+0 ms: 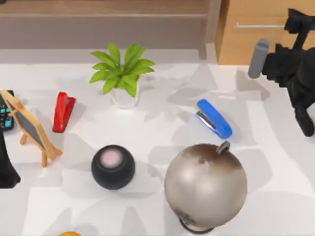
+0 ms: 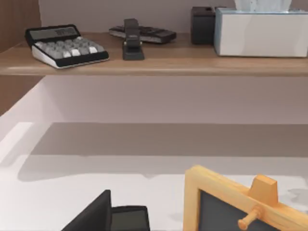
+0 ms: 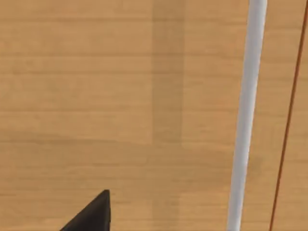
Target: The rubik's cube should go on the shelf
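A grey globe [image 1: 205, 186] sits before the long, light-brown wooden shelf [image 1: 103, 22].

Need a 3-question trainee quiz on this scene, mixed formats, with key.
1. Which lies nearest the globe? A. red stapler B. blue stapler C. calculator
2. True or false: the tissue box stands on the table.
3. Fill in: the right arm is raised in front of the wooden ___.

Key: 1 B. 2 false, it stands on the shelf. 3 cabinet.
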